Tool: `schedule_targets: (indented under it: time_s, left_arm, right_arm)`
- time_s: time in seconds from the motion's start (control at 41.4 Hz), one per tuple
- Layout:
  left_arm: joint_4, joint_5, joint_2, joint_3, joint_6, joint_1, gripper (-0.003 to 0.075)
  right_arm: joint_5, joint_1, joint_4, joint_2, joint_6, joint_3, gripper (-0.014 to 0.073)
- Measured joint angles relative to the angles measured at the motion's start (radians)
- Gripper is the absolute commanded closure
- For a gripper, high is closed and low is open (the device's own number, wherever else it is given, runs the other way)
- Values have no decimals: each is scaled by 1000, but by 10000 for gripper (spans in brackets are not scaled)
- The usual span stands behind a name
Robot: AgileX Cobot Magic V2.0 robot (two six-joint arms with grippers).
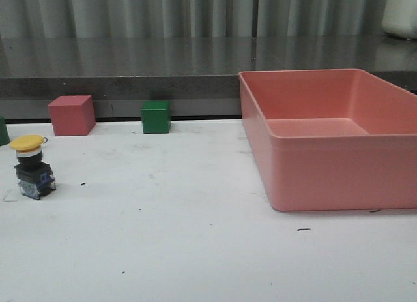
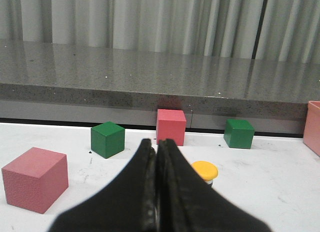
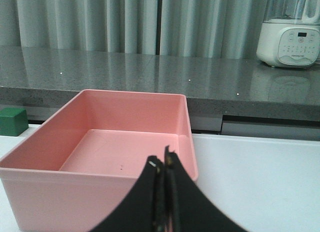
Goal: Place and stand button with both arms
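Upright on the white table (image 1: pixel 195 250), the button (image 1: pixel 32 166) stands on its dark blocky base with the yellow cap on top, well apart from the pink bin (image 1: pixel 339 178), which takes up the far side of the table from it. Behind the button, a red cube (image 1: pixel 71 115) sits near the table's back edge, and a green cube (image 1: pixel 156 117) lies between that red cube and the pink bin, closer to the cube. Neither arm shows in the front view.

From the left wrist, the left gripper (image 2: pixel 156 147) has its black fingers pressed together with nothing between them; the button's yellow cap peeks out just beside the fingers. Another red cube (image 2: pixel 35 178) and a second green cube (image 2: pixel 107 139) lie farther from the pink bin than the button does.

From the right wrist, the right gripper (image 3: pixel 162 164) is likewise closed on nothing, hovering at the near wall of the pink bin. A white appliance (image 3: pixel 290 36) stands on the grey counter (image 3: pixel 150 71) behind the bin.
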Motion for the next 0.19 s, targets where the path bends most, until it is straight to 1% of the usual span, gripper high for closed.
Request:
schedule_targets:
  time_s: [0.193]
  left_arm:
    - [0, 0, 0, 0, 0, 0, 740]
  right_arm:
    - [0, 0, 0, 0, 0, 0, 662]
